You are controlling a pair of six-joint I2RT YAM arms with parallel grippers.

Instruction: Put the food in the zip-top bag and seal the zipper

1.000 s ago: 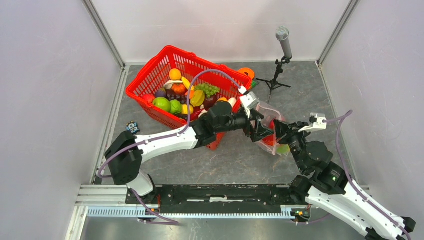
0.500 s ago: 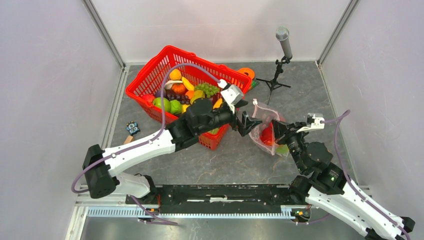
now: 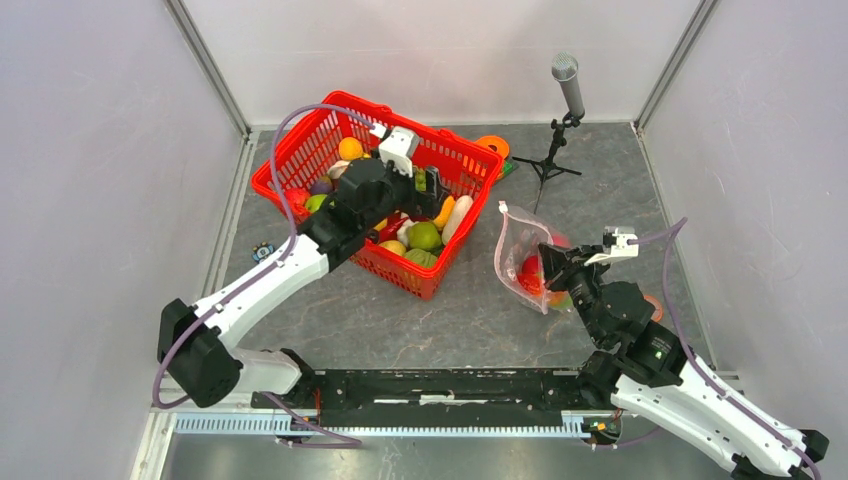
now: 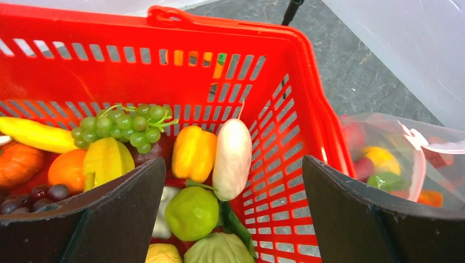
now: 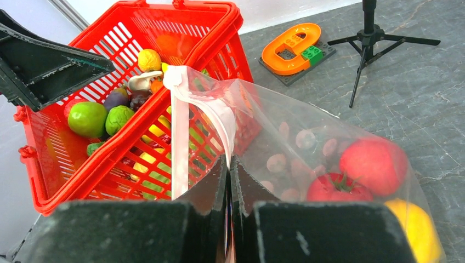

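**Red basket (image 3: 290, 150) under spread left pincer (image 4: 233, 164) — right pincer (image 5: 229, 164) pinching zip-top bag (image 5: 307, 126)**

Left pincer hung over the right half of the basket, jaws wide apart with nothing between them, so released. Most of the food (image 3: 425, 237) lay piled in the basket. Below the left pincer in the left wrist view, a white vegetable (image 4: 232, 142) lay against a yellow pepper (image 4: 193, 153). A green round fruit (image 4: 192, 212) sat just under them, with green grapes (image 4: 123, 123) to the left and an orange fruit (image 4: 68, 170) further left.

Right pincer was clenched, fingers pressed together on the bag's mouth edge, where the pale-pink zipper (image 5: 176, 137) ran down to the fingertips. The zipper was unsealed and the mouth gaped open.

The bag rested on the grey counter (image 3: 470, 320) just right of the basket, between it and the right arm. Inside the bag were a red tomato (image 5: 334, 189) with a green stem, a bigger red round fruit (image 5: 373, 161) beside it, and a yellow piece (image 5: 417, 230) cut off by the frame edge. The top view showed something green in the bag too, too small to name.

Behind the basket's far corner lay an orange e-shaped object (image 5: 290, 48) on a dark plate. A microphone (image 3: 566, 85) on a tripod stood near the back wall.
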